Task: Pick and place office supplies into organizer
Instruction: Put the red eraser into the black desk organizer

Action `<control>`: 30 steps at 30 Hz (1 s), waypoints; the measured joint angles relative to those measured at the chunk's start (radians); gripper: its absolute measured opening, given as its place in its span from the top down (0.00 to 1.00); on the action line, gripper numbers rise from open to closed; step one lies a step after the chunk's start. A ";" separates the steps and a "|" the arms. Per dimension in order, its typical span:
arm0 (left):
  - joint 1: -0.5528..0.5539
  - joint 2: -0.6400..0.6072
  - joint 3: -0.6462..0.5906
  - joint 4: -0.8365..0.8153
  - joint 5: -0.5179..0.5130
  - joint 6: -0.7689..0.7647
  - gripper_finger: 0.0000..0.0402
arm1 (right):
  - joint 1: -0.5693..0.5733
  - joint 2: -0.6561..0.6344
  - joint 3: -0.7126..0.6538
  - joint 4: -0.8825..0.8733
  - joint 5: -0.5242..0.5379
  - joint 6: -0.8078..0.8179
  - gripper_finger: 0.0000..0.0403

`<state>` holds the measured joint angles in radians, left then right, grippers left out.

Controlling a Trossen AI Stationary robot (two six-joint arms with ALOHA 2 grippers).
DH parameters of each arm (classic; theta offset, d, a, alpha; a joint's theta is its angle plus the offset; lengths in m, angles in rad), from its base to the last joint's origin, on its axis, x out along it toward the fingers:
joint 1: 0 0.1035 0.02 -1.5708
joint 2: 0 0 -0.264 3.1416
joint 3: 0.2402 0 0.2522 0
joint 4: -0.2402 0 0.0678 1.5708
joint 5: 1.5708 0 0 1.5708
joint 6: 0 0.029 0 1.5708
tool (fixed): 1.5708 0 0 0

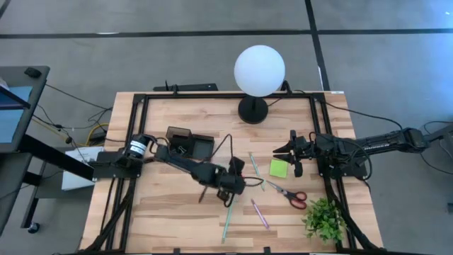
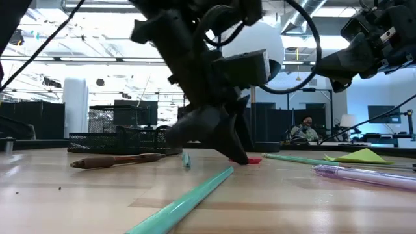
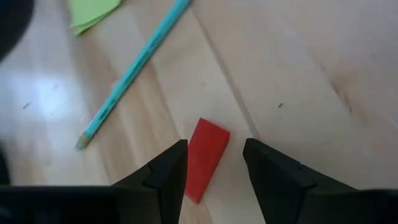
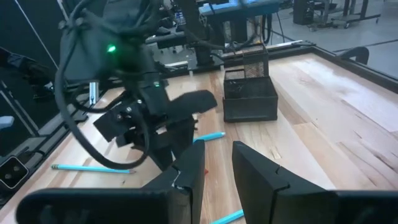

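Left gripper is low over the worktop, jaws open and straddling the red block, which lies flat between them, uncontacted. A teal pen lies just beyond the jaws, the sticky pad farther on. The organizer sits well behind, near the arm's base. Right gripper hovers beside the pad, jaws open, empty. Scissors lie near it.
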<state>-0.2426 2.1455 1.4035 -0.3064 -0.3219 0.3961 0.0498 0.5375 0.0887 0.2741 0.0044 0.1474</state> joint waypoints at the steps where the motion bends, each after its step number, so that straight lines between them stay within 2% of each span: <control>1: 0.017 0.000 0.004 -0.009 0.029 0.026 0.60 | 0.000 0.000 0.000 0.000 0.000 0.000 0.81; 6: 0.084 0.001 0.041 -0.036 0.211 0.158 0.64 | 0.000 0.000 0.000 0.000 0.000 0.000 0.81; 9: 0.105 0.005 0.069 -0.075 0.270 0.183 0.67 | 0.000 0.000 0.000 -0.005 0.000 0.000 0.81; 14: 0.126 0.007 0.086 -0.115 0.273 0.193 0.70 | 0.000 0.000 0.000 -0.005 0.000 -0.018 0.81; 17: 0.127 0.007 0.086 -0.114 0.227 0.223 0.70 | 0.000 0.000 0.000 -0.005 0.000 -0.024 0.81; 22: 0.123 0.007 0.086 -0.101 0.178 0.244 0.66 | 0.000 0.000 0.000 -0.005 0.000 -0.025 0.81; 30: 0.133 0.005 0.087 -0.120 0.216 0.258 0.59 | 0.000 0.000 0.000 -0.004 0.000 -0.024 0.81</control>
<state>-0.1098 2.1509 1.4906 -0.4267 -0.1064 0.6539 0.0498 0.5377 0.0887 0.2699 0.0040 0.1230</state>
